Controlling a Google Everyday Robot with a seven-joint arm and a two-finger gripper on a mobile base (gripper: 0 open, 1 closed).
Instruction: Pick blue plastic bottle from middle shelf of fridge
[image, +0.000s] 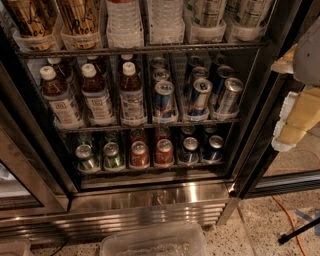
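Observation:
The fridge stands open in front of me, with a black frame and a ribbed steel base. Its middle shelf is a dark wire rack. On its left half stand several blue plastic bottles with white caps, dark liquid and white labels; the front three are at left, middle and right. Blue-and-silver slim cans fill the right half. My gripper, cream and grey, is at the right edge of the view, outside the fridge frame, well right of the bottles and touching nothing.
The top shelf holds tall clear ribbed bottles and labelled containers. The lower rack holds short green, red and blue cans. A clear plastic bin sits on the floor in front. An orange cable runs across the floor at right.

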